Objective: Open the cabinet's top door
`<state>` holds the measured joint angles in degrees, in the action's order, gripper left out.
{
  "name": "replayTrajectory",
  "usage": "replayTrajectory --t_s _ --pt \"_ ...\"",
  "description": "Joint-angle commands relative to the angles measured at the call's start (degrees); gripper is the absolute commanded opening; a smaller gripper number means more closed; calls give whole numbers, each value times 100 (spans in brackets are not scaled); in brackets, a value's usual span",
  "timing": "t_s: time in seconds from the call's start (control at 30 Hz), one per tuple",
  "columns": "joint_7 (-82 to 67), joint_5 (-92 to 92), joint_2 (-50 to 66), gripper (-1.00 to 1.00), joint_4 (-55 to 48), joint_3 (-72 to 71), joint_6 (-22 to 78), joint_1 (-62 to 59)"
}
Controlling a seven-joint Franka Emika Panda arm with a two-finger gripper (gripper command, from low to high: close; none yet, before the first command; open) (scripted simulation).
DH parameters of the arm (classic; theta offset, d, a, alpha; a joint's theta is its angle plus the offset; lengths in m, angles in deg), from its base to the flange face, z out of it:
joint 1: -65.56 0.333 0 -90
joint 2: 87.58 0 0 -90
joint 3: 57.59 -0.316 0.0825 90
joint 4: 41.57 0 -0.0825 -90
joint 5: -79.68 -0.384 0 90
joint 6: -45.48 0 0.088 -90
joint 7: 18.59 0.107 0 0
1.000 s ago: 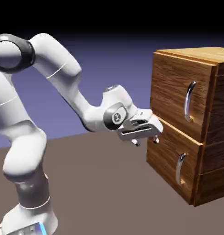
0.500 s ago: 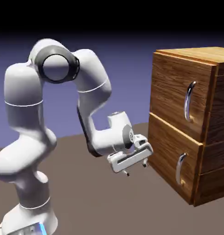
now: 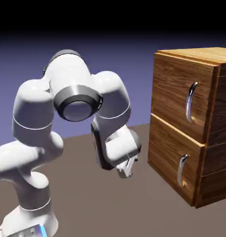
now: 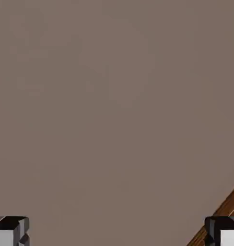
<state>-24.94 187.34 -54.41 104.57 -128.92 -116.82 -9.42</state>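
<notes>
Top door (image 3: 177,95) sat shut on the cabinet's (image 3: 221,56) upper front, its handle (image 3: 191,102) upright | above and exterior-view right of your gripper (image 3: 128,174) | jaws spread wide, gripping nothing

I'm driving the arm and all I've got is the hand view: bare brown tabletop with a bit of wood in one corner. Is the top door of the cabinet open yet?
Observer: No. The exterior view shows the top door closed, flush with the front of the cabinet.
Operator: Where is my gripper compared with that door's handle?
Observer: The gripper is well below the upper handle and off to its left in the exterior view.
Operator: And the lower door?
Observer: Also closed, with its own shorter curved handle.
</notes>
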Motion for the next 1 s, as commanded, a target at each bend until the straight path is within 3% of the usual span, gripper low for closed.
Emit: replayTrajectory --t_s 0.0,0.7,0.93,0.97 --pt "-113 250 153 0 -34 -165 27 -175" --pt "-2486 5482 3352 0 -757 -3632 596 -3853" --pt "-2547 5708 3265 0 -1588 -3277 697 -2975" --pt "-2547 5708 3265 -100 -1588 -3277 697 -2975"
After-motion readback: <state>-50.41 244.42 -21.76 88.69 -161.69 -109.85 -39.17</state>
